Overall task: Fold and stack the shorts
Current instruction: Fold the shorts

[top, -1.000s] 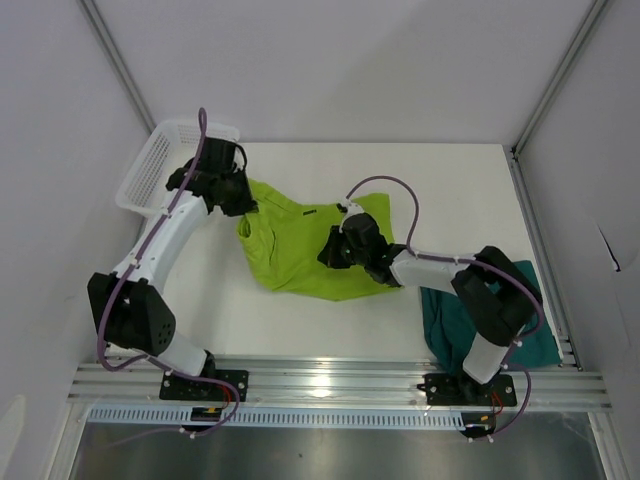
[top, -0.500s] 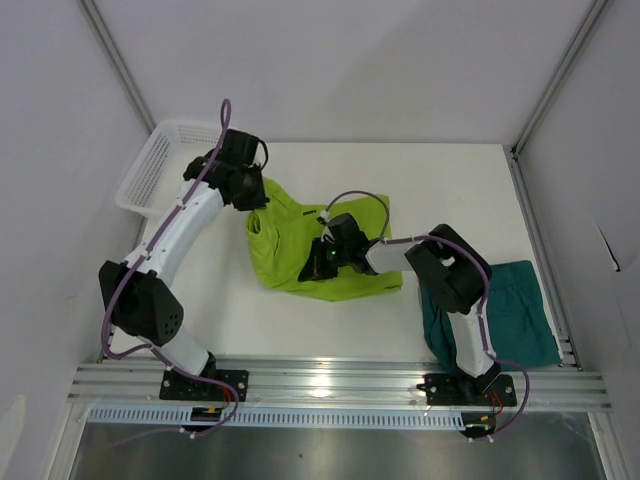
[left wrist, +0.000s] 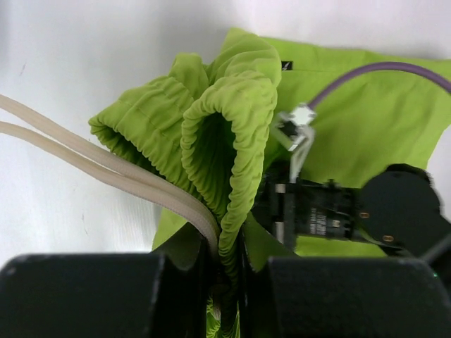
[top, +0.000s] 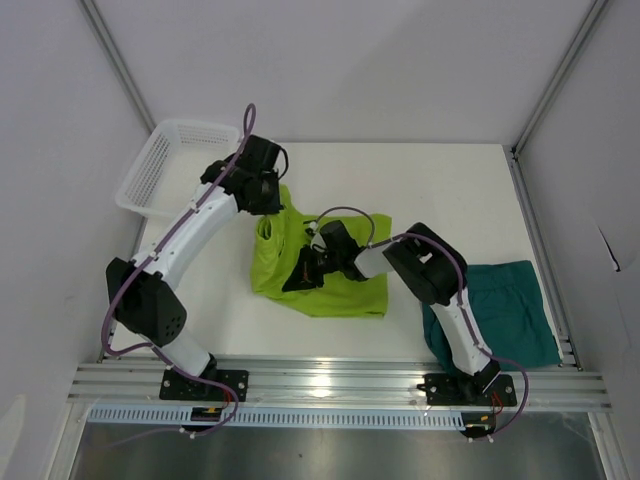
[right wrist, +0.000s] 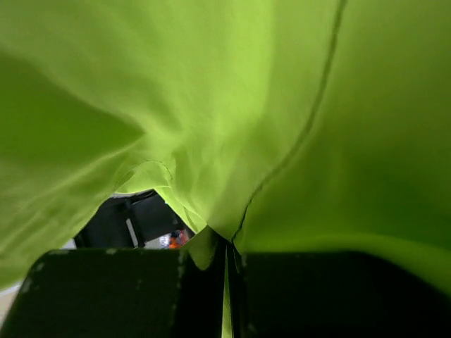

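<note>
The lime yellow-green shorts (top: 345, 285) lie bunched in the middle of the table. My left gripper (top: 267, 207) is shut on their ribbed waistband (left wrist: 229, 134) at the far left corner, holding it raised. Two pale drawstring cords (left wrist: 106, 169) run into the jaws. My right gripper (top: 299, 274) is shut on a thin fold of the same shorts (right wrist: 246, 105), with fabric draped over its camera. The right wrist (left wrist: 338, 211) shows in the left wrist view just beyond the waistband. The dark teal shorts (top: 512, 310) lie flat at the near right, partly under the right arm.
A white mesh basket (top: 160, 170) stands at the far left corner, beside the left arm. Metal frame posts run along the table's right edge (top: 540, 240). The arm bases sit on the rail at the near edge (top: 330, 380).
The left gripper has carried the waistband right and away from the basket. The right gripper has dragged its fold leftwards over the shorts, which now look narrower and doubled.
</note>
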### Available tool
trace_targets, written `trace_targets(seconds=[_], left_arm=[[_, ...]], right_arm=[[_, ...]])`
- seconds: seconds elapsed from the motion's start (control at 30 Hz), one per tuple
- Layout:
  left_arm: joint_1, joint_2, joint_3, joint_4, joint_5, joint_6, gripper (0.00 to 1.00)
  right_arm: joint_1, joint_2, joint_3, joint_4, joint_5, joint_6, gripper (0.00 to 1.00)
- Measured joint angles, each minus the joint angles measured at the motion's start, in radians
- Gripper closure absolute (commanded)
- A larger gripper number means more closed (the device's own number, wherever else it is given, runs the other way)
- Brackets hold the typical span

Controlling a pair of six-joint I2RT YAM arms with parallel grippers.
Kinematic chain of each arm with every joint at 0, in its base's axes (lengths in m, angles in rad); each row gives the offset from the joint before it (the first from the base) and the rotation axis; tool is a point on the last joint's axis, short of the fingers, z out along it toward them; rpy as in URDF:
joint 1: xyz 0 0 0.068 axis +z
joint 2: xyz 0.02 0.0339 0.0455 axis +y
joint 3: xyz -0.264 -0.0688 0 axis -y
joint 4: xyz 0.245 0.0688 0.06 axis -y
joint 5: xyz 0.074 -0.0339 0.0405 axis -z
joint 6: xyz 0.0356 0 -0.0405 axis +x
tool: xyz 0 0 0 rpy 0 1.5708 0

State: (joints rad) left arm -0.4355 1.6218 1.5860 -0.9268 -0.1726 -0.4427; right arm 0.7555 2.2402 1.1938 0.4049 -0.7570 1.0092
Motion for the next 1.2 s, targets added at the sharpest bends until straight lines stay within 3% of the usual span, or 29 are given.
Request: trace_targets(seconds=[0.47,0.6,0.83,1.07,1.2], left_arm=[[-0.174,0.000,0.001,-0.047,-0.106,-0.003,1.00],[-0.192,0.000,0.016,-0.063,-0.128,-0.003,1.00],[-0.193,-0.001,0.042,-0.094,-0.172,-0.002,1.00],[-0.197,-0.007,0.047,-0.100,-0.210,-0.002,1.00],[-0.204,-0.008,0.045,-0.100,-0.232,-0.002,1.00]], right_arm=[[0.074,0.103,0.018,0.349,-0.067,0.295,1.00],[0.071,0.101,0.019,0.357,-0.070,0.325,0.99],[0.041,0.015,0.017,0.140,-0.024,0.293,0.87],[-0.063,-0.196,-0.053,-0.057,0.053,0.209,0.72],[-0.121,-0.328,-0.084,-0.191,0.120,0.121,0.71]])
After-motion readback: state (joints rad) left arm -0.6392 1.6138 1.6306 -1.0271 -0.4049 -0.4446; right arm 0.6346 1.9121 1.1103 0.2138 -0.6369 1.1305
